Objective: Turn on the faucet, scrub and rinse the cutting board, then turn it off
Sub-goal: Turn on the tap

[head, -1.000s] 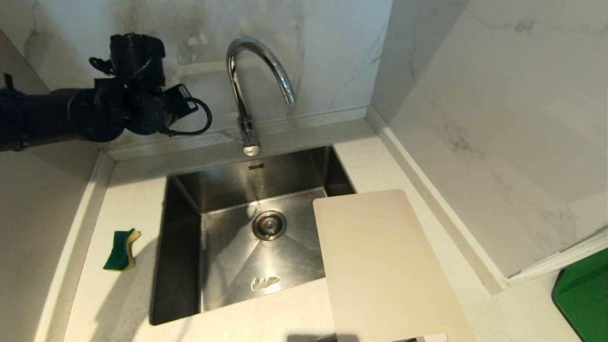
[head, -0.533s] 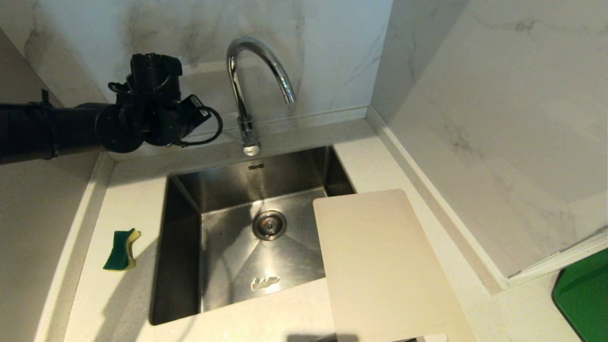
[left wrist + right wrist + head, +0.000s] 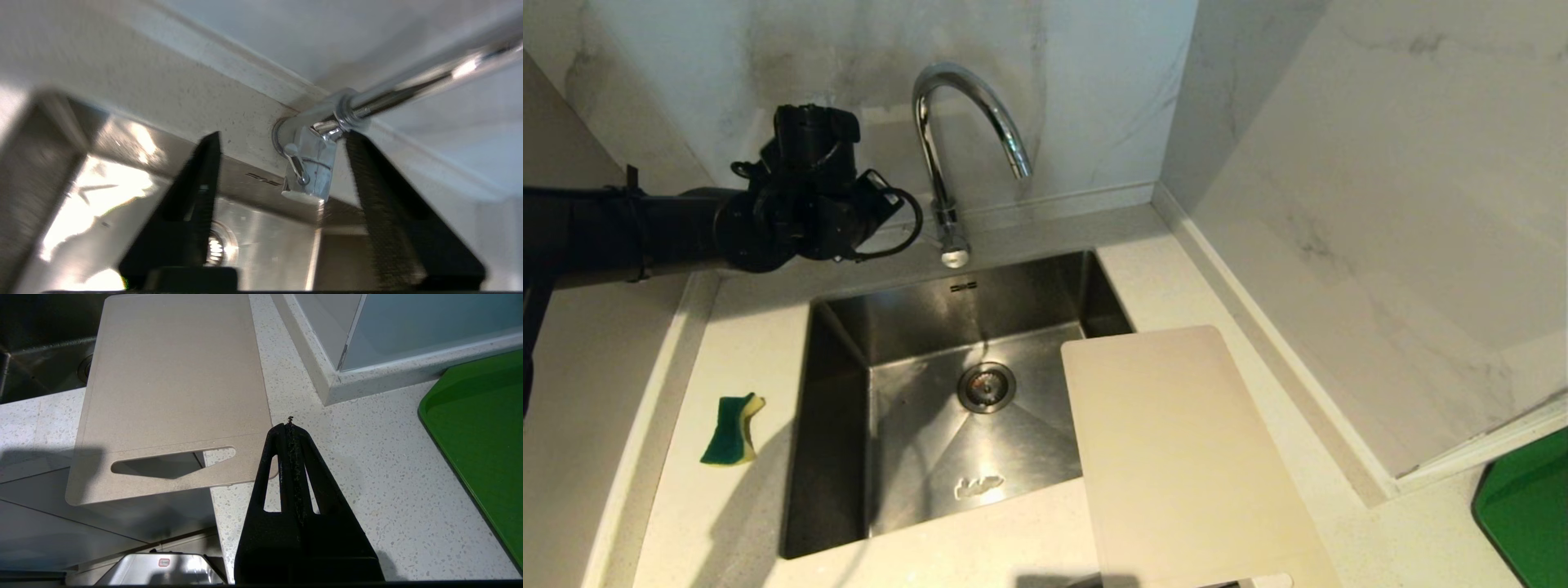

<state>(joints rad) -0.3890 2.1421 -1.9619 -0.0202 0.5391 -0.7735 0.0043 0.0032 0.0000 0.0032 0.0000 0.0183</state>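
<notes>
Presently we list: faucet [image 3: 956, 147], chrome, upright behind the sink [image 3: 849, 457], dry, its thin side lever [image 3: 297, 163] framed between our parted left gripper [image 3: 282, 183] fingers, untouched. Cutting board [image 3: 1176, 457], cream, flat on the counter, one corner overhanging the basin. Sponge [image 3: 733, 429], left of the sink. Right gripper [image 3: 291, 433], pressed together, parked near the board's handle end. Risk, we judge: the slim lever slipping past a finger.

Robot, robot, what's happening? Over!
Left gripper jaws open, framing shiny chrome gooseneck faucet base, not touching. Right gripper shut, parked beside cream plastic cutting board. Nothing blocking.
</notes>
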